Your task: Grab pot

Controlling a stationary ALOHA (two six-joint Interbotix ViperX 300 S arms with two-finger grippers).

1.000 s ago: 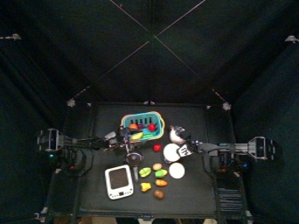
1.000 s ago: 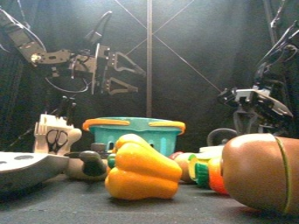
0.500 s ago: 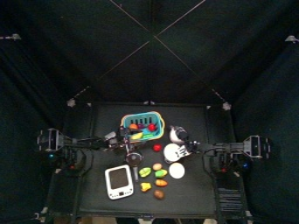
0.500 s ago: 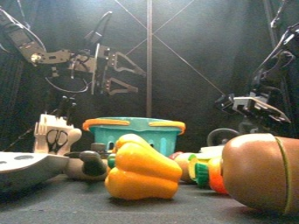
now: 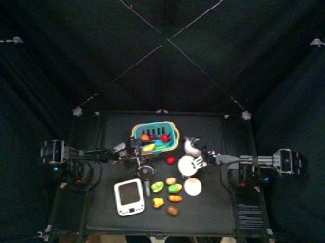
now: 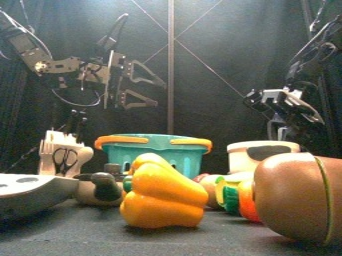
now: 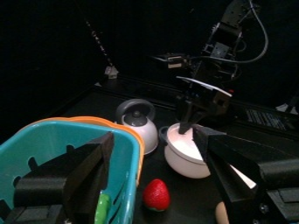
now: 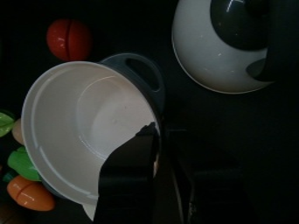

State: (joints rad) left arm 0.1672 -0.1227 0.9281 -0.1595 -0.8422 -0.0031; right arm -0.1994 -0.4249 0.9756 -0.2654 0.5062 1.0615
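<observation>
White pot (image 7: 191, 149) beside the teal basket (image 7: 52, 156), its rim pinched between the right gripper's (image 7: 191, 115) jaws. Left gripper (image 7: 152, 175) hangs nearby, jaws spread wide, empty.

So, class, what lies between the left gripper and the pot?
A small red toy fruit lies between the open left gripper and the pot; the left wrist view shows it best.
</observation>
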